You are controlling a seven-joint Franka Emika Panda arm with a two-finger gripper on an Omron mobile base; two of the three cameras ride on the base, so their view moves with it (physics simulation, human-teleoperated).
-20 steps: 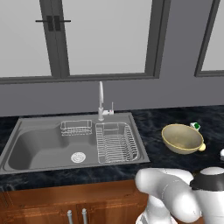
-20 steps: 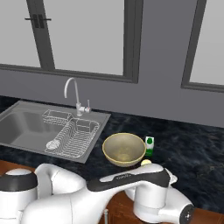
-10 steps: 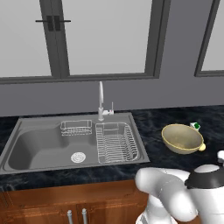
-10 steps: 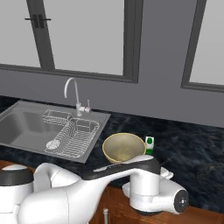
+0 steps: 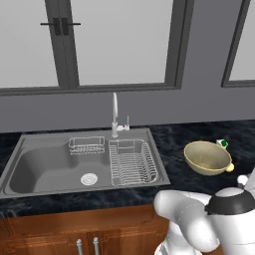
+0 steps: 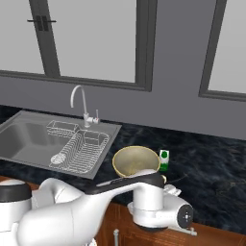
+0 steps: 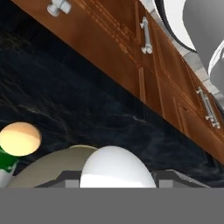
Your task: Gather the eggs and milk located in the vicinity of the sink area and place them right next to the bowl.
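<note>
Sink (image 5: 55,164): the wide grey basin sits at the left of the left base view, sunk in the dark counter (image 5: 174,139). Its long side runs left to right. A wire rack (image 5: 132,162) fills its right part.
Faucet (image 5: 115,117): thin and curved, standing up behind the sink, near the middle.
Bowl (image 5: 207,157): tan and round, open side up, on the counter at the right of the left base view, well apart from the sink.
Milk (image 6: 164,160): a small white carton with green on it, standing upright just beside the bowl's far right edge in the right base view.
Tan egg (image 7: 20,138): round, at the left edge of the hand view, beside the bowl's rim.
White egg (image 7: 117,169): at the bottom middle of the hand view, its narrower end pointing toward the top of the frame.
Hand (image 7: 117,183): its two dark tips are closed on the white egg, one on each side, above the counter in front of the bowl.
</note>
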